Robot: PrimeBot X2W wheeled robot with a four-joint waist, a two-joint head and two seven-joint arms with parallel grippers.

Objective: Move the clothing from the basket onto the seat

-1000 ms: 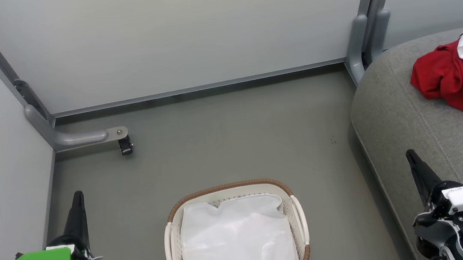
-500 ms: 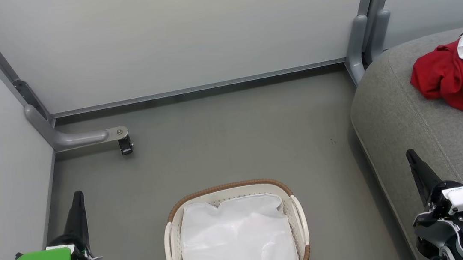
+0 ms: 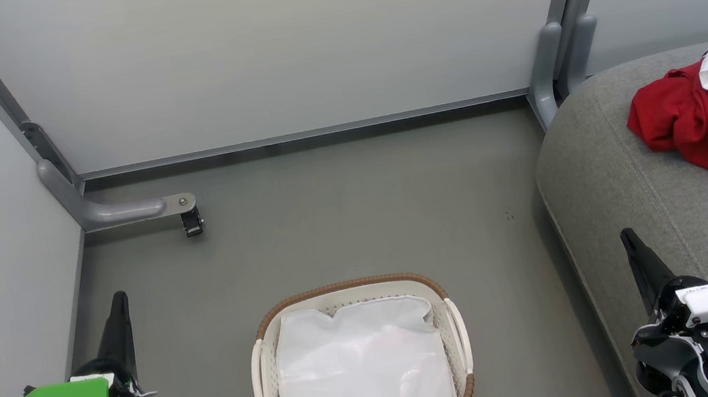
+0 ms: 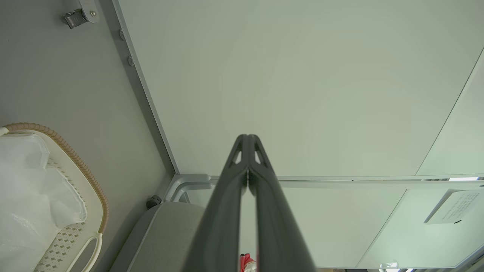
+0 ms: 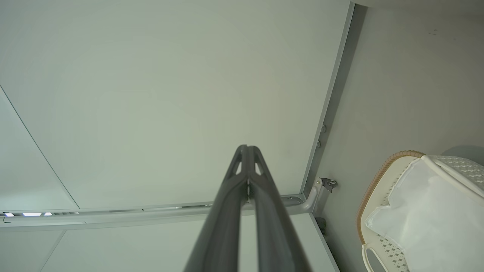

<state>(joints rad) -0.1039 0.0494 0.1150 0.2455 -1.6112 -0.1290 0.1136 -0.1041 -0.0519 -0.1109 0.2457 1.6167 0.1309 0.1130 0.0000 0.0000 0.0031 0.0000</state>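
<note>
The head view is taken from high up, facing forward and steeply down: the floor (image 3: 344, 226) is seen out to the wall panel (image 3: 260, 57) at its far edge, with the basket (image 3: 350, 284) and the seat (image 3: 610, 198) both cropped. Each wrist view is taken low, close along the left gripper (image 4: 248, 140) or the right gripper (image 5: 247, 150), and is aimed at that panel. The basket's rim and the floor beside it are shared by all three views, the seat's corner by the head and left wrist views.
</note>
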